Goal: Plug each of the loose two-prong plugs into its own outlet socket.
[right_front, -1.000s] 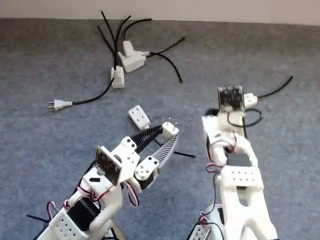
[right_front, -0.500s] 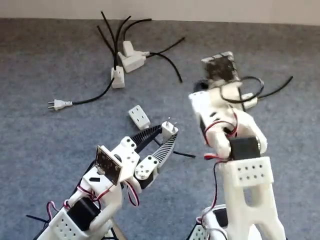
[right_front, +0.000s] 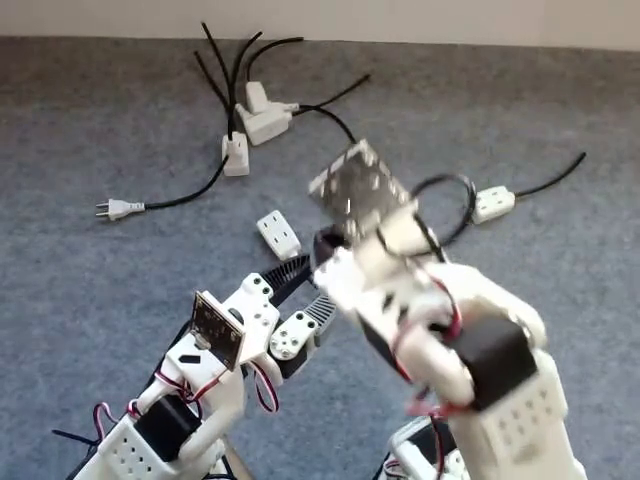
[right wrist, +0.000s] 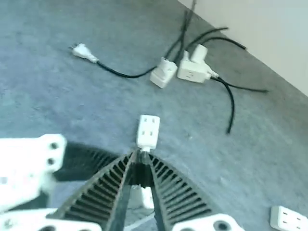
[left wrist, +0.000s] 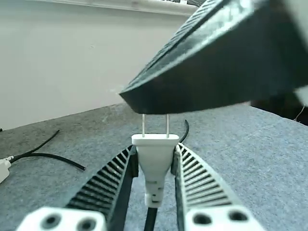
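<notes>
The left gripper [left wrist: 155, 150] tightly clasps a white plastic two-prong plug [left wrist: 154, 166] (metal prongs pointing upward). The right gripper [right wrist: 140, 158], pinched closed on nothing, hangs just above the prongs.

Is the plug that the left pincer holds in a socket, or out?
Out. The left pincer is shut on the plug, and both prongs stand bare, in no socket.

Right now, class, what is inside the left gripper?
A white two-prong plug, prongs outward, clamped in the left gripper. Its cable runs back out of sight; the right gripper hides what lies beyond the prongs.
</notes>
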`<state>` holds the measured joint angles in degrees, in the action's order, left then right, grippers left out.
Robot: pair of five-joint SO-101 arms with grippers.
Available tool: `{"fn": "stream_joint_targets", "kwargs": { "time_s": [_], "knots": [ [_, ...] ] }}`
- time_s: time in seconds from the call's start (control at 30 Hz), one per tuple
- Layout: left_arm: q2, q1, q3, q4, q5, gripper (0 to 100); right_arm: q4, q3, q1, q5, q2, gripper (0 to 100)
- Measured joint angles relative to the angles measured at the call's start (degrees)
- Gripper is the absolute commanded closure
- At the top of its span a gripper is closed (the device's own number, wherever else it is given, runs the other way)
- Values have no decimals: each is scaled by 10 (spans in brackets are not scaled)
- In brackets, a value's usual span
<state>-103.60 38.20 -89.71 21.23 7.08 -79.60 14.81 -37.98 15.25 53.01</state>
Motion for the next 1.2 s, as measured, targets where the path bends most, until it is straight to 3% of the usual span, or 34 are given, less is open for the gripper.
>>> {"fn": "stream_joint_targets", "kwargs": {
  "time_s": [0.27,0.63,0.97,1.2],
  "knots": [
    [0,-2,0,0,0,994,34,112,-5,0,41,991],
    [4,2,-5,1,2,994,288,333,207,77,43,991],
    [0,2,-7,0,0,994,289,382,331,130,34,991],
    [1,-19,-7,0,0,994,289,382,349,135,34,991]
  ]
}}
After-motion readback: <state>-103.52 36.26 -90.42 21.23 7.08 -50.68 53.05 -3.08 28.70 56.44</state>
